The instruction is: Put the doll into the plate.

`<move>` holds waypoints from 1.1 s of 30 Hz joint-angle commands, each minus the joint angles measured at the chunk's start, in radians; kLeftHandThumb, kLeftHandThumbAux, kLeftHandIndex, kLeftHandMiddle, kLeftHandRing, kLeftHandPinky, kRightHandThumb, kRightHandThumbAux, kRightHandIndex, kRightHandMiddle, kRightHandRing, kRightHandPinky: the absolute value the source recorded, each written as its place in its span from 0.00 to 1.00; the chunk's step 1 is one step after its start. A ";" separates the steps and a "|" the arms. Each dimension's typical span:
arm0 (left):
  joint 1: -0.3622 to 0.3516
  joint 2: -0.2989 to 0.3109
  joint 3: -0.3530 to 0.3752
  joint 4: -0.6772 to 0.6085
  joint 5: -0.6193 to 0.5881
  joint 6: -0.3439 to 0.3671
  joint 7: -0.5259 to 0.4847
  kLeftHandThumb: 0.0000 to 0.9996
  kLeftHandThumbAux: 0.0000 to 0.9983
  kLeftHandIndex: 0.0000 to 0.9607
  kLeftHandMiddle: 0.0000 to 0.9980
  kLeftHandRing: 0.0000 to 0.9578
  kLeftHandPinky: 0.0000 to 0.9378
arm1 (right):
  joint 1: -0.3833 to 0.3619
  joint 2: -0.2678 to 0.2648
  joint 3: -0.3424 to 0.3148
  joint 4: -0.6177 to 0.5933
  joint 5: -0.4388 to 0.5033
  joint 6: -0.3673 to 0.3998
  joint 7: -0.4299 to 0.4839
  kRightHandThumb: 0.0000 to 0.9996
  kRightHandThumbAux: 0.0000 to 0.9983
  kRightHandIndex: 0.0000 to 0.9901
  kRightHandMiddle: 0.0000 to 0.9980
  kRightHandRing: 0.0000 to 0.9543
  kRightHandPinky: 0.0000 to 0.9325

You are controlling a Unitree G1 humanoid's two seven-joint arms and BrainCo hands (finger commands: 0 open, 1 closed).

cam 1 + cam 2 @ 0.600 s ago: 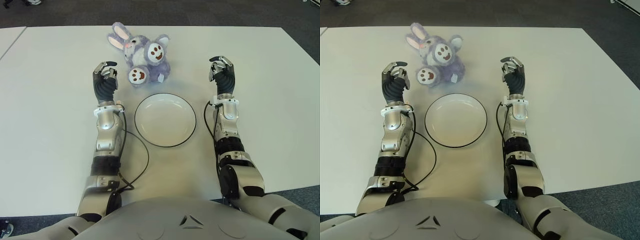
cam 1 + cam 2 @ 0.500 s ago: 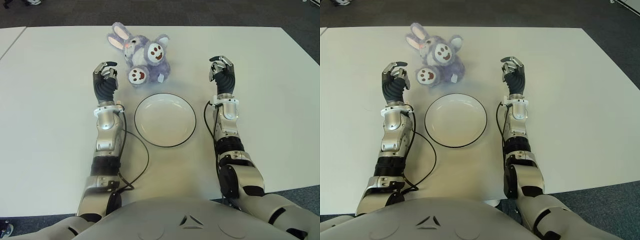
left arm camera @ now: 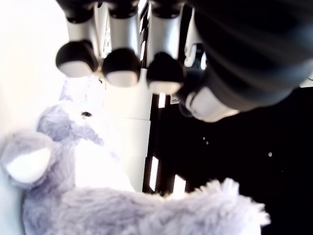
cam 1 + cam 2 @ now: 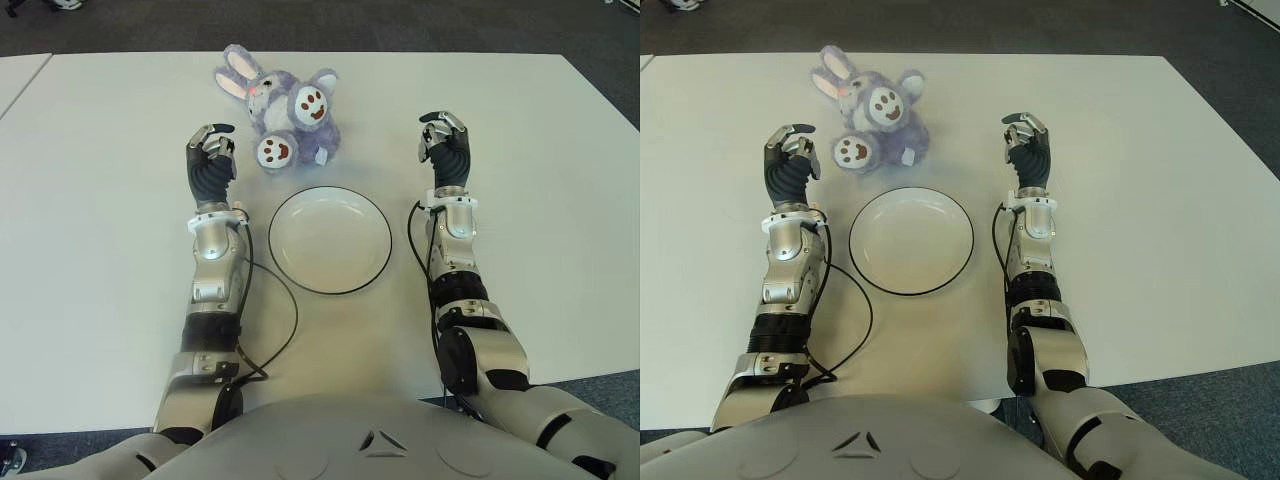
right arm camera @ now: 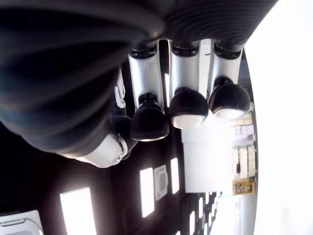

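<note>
Overhead, purple bunny doll (image 4: pixel 281 110) lies on white bench (image 4: pixel 110 250), soles up, just beyond white black-rimmed plate (image 4: pixel 330 239), apart from it. Plate holds nothing. Left hand (image 4: pixel 208 158) beside doll's left flank, near but not touching, fingers (image 3: pixel 119 65) loosely curled, grasping nothing. Right hand (image 4: pixel 444 146) well apart on doll's other side, beyond plate's right edge, likewise half-curled and empty. Black cable (image 4: pixel 275 330) loops by left forearm.
</note>
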 commanded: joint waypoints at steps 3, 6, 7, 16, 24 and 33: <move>0.173 -0.017 -0.001 0.060 -0.001 0.008 -0.019 0.71 0.71 0.46 0.88 0.92 0.93 | 0.083 0.033 -0.007 0.070 0.015 -0.004 -0.010 0.71 0.72 0.44 0.87 0.92 0.91; 0.172 -0.014 0.000 0.059 0.001 0.009 -0.019 0.71 0.71 0.46 0.88 0.92 0.93 | 0.083 0.032 -0.007 0.069 0.013 -0.003 -0.012 0.71 0.72 0.44 0.87 0.92 0.91; 0.170 -0.012 0.002 0.054 0.003 0.012 -0.016 0.71 0.71 0.46 0.88 0.92 0.93 | 0.082 0.031 -0.005 0.070 0.011 -0.001 -0.013 0.71 0.72 0.44 0.87 0.91 0.91; 0.154 0.002 0.012 0.046 0.007 0.019 -0.014 0.71 0.71 0.46 0.88 0.92 0.92 | 0.079 0.030 -0.003 0.073 0.009 0.010 -0.018 0.71 0.72 0.44 0.86 0.91 0.90; 0.122 0.020 0.017 0.035 0.047 0.009 0.020 0.71 0.71 0.46 0.88 0.92 0.93 | 0.075 0.031 0.000 0.074 0.004 0.018 -0.030 0.71 0.72 0.44 0.85 0.90 0.90; 0.098 0.047 0.013 0.022 0.123 0.000 0.043 0.72 0.70 0.46 0.88 0.92 0.94 | 0.071 0.032 0.008 0.074 -0.003 0.030 -0.044 0.71 0.72 0.44 0.85 0.90 0.89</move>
